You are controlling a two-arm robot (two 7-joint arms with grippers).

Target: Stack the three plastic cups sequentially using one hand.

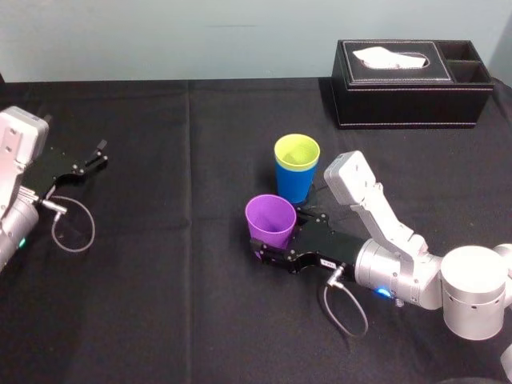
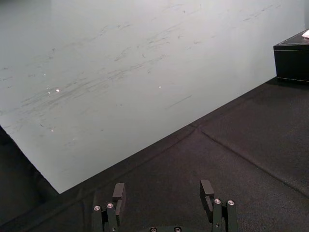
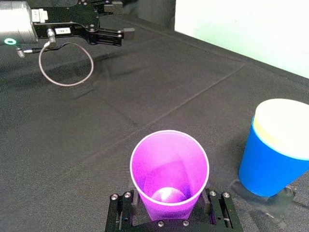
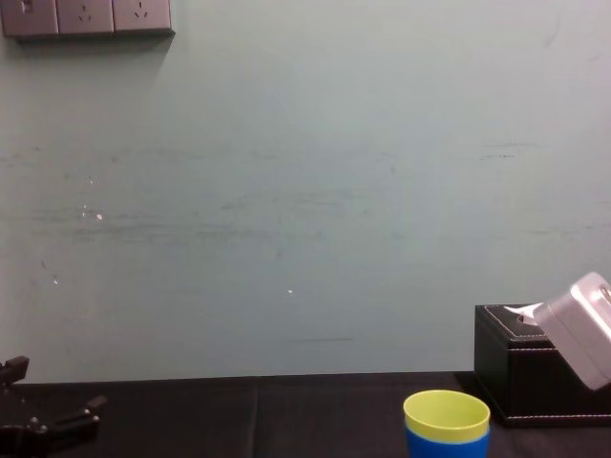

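I'm holding the purple cup (image 3: pixel 169 174) upright, my right gripper (image 3: pixel 170 212) clamping it low on both sides. Near it the blue cup (image 3: pixel 265 164) is standing on the black cloth (image 3: pixel 145 96), with the yellow-green cup (image 3: pixel 282 128) nesting inside. The left gripper (image 3: pixel 120 18) is lying well apart, its cable loop (image 3: pixel 65 85) beside it

No text can be read. The right gripper (image 1: pixel 276 238) body carries a white label (image 1: pixel 328 262): print too small to resolve. The left gripper (image 3: pixel 121 19) body carries a second label (image 3: pixel 63 30): a short row of dark characters, not legible.
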